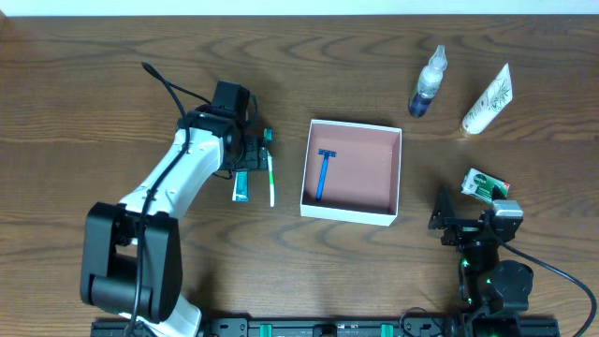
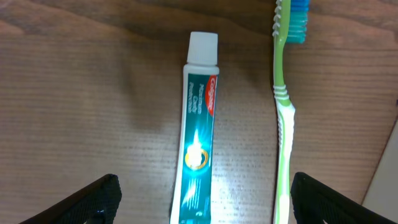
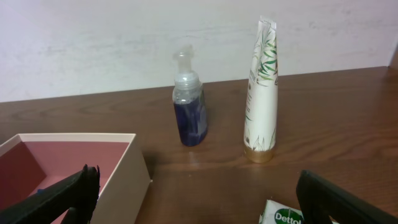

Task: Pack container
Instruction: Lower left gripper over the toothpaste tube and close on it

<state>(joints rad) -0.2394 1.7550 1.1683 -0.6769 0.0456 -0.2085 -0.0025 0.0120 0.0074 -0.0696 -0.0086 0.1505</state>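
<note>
The white-walled container [image 1: 374,173], holding a single blue razor [image 1: 324,173], sits just right of the left gripper [image 2: 205,202], whose fingers are spread above a Colgate toothpaste tube [image 2: 198,143] and a toothbrush [image 2: 284,118]. The right gripper [image 3: 199,199], also spread wide, faces a Dettol packet [image 3: 283,216] cut off by the frame edge.

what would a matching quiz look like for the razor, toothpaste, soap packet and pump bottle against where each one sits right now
Things:
1. razor
2. toothpaste
3. soap packet
4. pump bottle

Places:
a. standing next to the tall white tube
b. inside the box
c. lying alongside the toothbrush
d. lying flat by itself, right of the box

Pairs: 1-b, 2-c, 3-d, 4-a
</note>
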